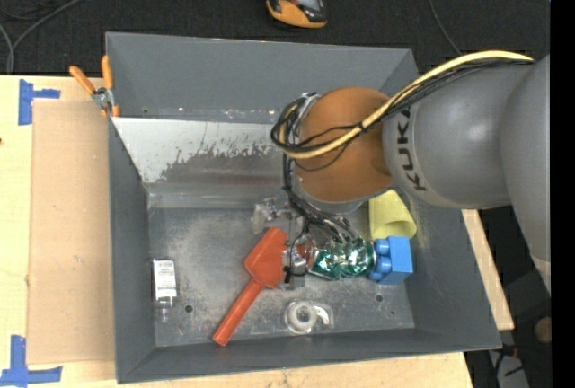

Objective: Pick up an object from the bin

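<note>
Camera view, jaws between orange scoop (266, 259) and green foil wrapper (343, 260), opening unclear.

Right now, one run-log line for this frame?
gripper: low in bin, between orange scoop and green foil wrapper | nearby: blue block, yellow roll | apart: small clear box, metal ring | grasp: cannot tell

One word to read: KUKA.
Printed in dark capitals, running sideways on the grey arm (467, 144), just beside the orange cover (346, 148). Small white tag (163, 280) by the near left corner of the bin (128, 224): print too small to read.
</note>
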Robot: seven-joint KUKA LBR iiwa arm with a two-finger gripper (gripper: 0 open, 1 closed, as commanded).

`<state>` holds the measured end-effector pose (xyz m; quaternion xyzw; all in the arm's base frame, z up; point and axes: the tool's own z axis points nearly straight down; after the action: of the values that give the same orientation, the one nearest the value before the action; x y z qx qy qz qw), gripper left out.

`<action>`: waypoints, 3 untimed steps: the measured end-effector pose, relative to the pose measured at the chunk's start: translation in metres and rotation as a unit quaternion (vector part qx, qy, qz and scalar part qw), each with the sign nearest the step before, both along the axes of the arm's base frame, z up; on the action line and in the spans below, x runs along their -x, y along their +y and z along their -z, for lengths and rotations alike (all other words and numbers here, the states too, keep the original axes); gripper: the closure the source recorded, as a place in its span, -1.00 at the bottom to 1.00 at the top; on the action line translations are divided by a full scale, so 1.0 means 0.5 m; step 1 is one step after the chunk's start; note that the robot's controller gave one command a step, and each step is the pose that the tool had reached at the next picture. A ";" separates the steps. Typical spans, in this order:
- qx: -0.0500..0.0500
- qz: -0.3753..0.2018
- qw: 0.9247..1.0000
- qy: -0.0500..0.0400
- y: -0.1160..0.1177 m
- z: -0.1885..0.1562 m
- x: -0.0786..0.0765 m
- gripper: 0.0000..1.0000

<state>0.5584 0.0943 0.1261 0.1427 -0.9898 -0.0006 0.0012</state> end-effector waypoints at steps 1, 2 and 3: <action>-0.001 -0.084 0.996 -0.001 0.009 -0.009 -0.064 -1.00; -0.001 -0.118 0.993 0.002 0.018 0.055 -0.074 -1.00; -0.002 -0.272 0.962 -0.001 -0.003 0.114 -0.062 -1.00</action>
<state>0.5892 0.0927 0.0690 0.4063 -0.9137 -0.0019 0.0006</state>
